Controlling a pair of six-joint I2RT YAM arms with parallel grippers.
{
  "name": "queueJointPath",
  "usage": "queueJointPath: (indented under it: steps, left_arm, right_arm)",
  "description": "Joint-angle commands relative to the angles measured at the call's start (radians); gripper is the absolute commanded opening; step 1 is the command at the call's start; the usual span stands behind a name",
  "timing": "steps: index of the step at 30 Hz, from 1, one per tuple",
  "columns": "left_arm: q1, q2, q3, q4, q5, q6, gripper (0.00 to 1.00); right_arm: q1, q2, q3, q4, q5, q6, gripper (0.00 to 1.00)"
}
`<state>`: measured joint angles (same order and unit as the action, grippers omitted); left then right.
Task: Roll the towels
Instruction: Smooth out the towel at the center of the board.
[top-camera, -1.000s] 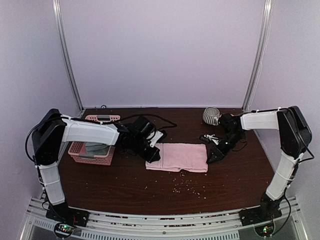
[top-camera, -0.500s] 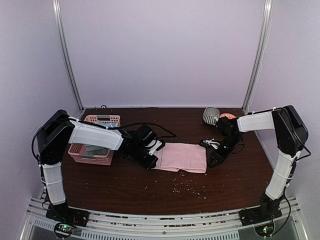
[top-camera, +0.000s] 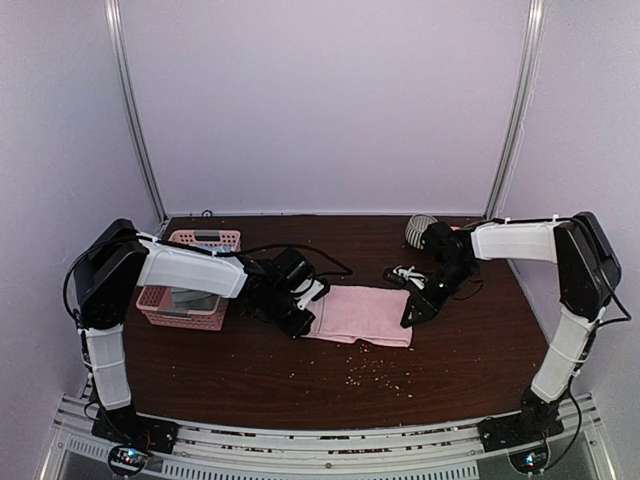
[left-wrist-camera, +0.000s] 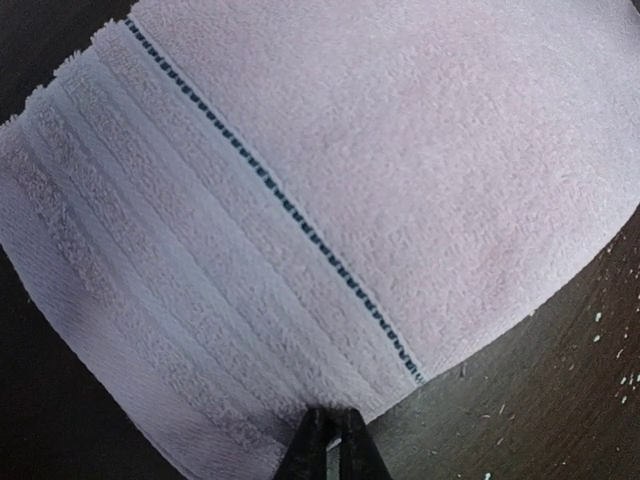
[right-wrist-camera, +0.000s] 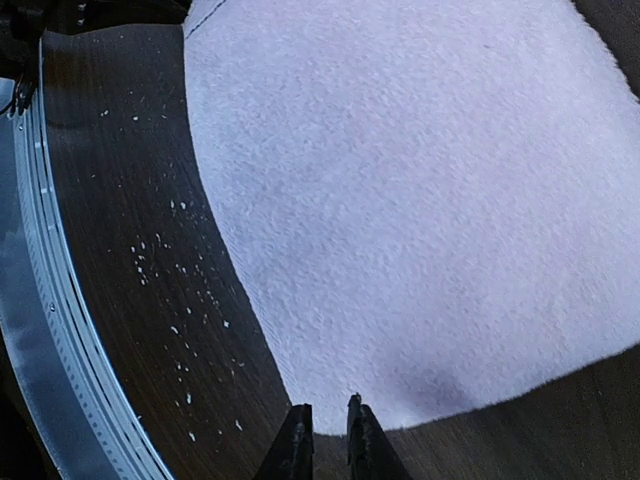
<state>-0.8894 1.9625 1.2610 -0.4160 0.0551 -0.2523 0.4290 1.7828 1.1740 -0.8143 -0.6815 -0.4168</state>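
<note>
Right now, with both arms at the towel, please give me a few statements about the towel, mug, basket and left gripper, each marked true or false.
1. The towel lies flat, not rolled. True.
2. The mug stands on the towel. False: it stands on the table at the back right, apart from the towel.
3. The left gripper is at the towel's hemmed end. True.
4. The basket is right of the towel. False: it is on the left.
</note>
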Motion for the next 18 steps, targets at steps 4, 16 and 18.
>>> queueJointPath:
  steps: [4, 16, 18]
  left_arm:
    - [0.007, 0.011, -0.01, -0.029, -0.071, 0.03, 0.05]
    - [0.076, 0.048, 0.024, -0.043, -0.199, 0.085, 0.02]
    - [0.083, 0.074, 0.072, -0.035, -0.195, 0.101, 0.01]
  right_arm:
    - [0.09, 0.155, 0.056, 0.071, 0.165, 0.102, 0.11]
    - [0.114, 0.125, -0.025, -0.139, 0.325, 0.009, 0.11]
    - [0.152, 0.111, -0.025, -0.128, 0.269, 0.017, 0.11]
